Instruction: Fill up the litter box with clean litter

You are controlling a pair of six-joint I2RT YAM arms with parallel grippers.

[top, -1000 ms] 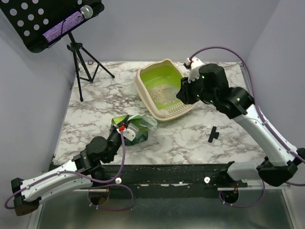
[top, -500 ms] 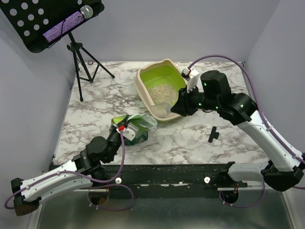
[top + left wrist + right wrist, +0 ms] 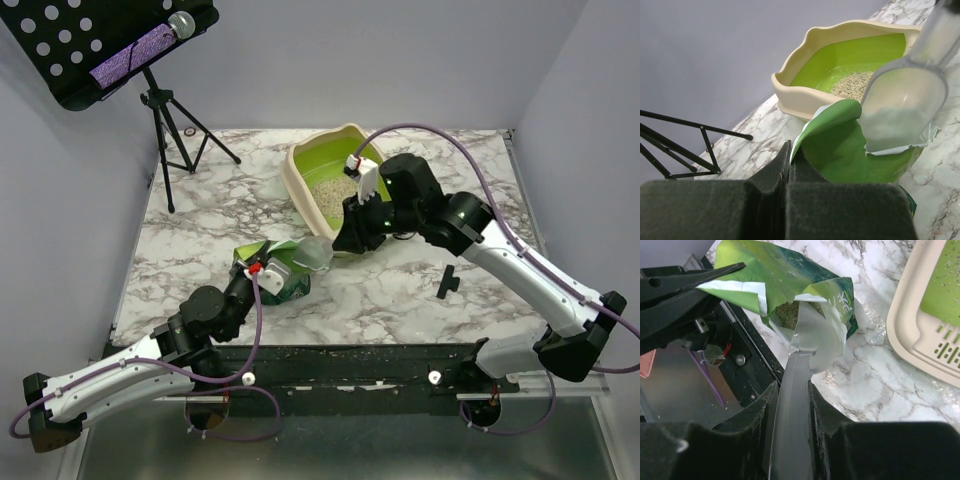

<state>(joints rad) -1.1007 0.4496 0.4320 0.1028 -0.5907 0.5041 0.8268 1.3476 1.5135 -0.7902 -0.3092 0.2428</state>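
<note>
The litter box (image 3: 300, 195), beige rim and lime-green inside, stands at the back middle with a patch of clean litter (image 3: 330, 192) on its floor. It also shows in the left wrist view (image 3: 805, 100), with the litter (image 3: 852, 85) in it. My left gripper (image 3: 258, 268) is shut on the rim of the green litter bag (image 3: 282, 272), holding its mouth open (image 3: 840, 150). My right gripper (image 3: 350, 235) is shut on the handle of a translucent scoop (image 3: 792, 415). The scoop's bowl (image 3: 902, 107) sits at the bag's mouth (image 3: 785, 275), where granules show inside.
A music stand on a black tripod (image 3: 165, 110) stands at the back left. A small black part (image 3: 447, 281) lies on the marble at the right. The black front rail (image 3: 350, 365) runs along the near edge, dotted with spilled granules.
My right arm has swung left and toward me, carrying the scoop from over the litter box down to the bag's mouth. The left arm and bag have not moved.
</note>
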